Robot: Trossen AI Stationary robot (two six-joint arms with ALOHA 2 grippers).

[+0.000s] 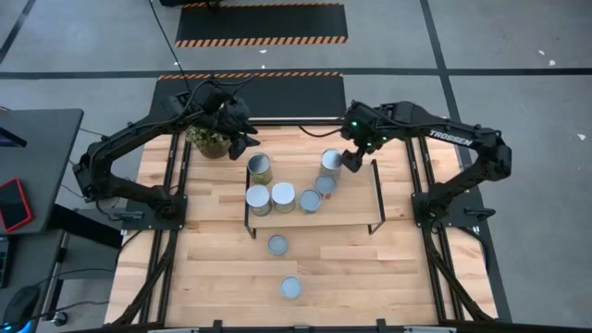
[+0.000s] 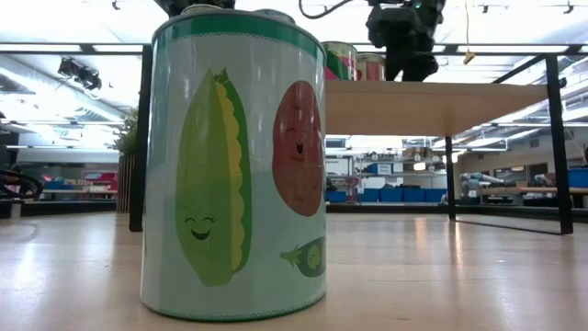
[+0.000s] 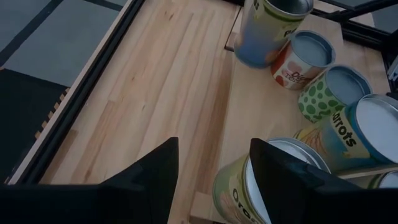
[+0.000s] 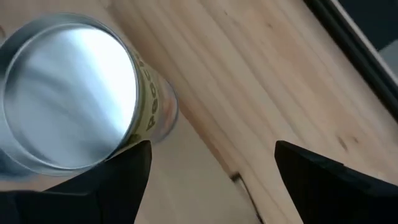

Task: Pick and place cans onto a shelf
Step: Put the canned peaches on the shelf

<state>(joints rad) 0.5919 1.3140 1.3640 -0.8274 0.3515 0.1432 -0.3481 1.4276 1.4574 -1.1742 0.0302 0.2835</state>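
The shelf stands mid-table, a light-wood board on black rod frames. Several cans stand on it, among them a yellow-labelled one at its far right. Two cans stand on the tabletop nearer the front; the nearest fills the low view. My right gripper hangs open just right of the yellow-labelled can, which stands outside its fingers. My left gripper waits by the shelf's far left corner, fingers a little apart, nothing between them.
A potted green plant stands at the far left, right beside my left gripper. The shelf's black rod frames rise at both short ends. Bare tabletop lies at the near right.
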